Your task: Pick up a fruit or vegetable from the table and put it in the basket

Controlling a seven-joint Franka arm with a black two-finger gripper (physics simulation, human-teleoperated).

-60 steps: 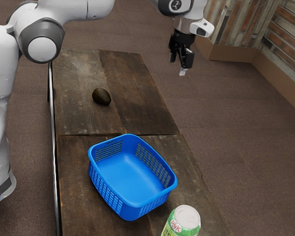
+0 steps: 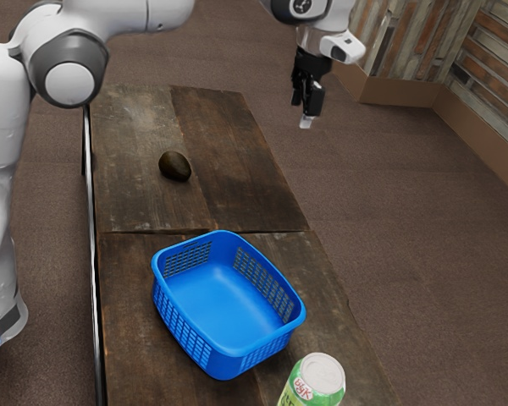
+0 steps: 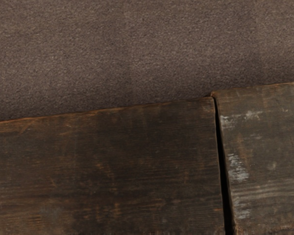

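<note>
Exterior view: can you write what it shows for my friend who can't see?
A dark, egg-shaped fruit lies on a wooden table, outside an empty blue basket. A green can stands near the basket, and a white robot arm holds its black gripper in the air.

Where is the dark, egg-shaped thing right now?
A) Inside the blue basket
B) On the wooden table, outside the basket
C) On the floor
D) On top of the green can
B: the dark, egg-shaped thing lies on the wooden table, clearly apart from the blue basket.
</note>
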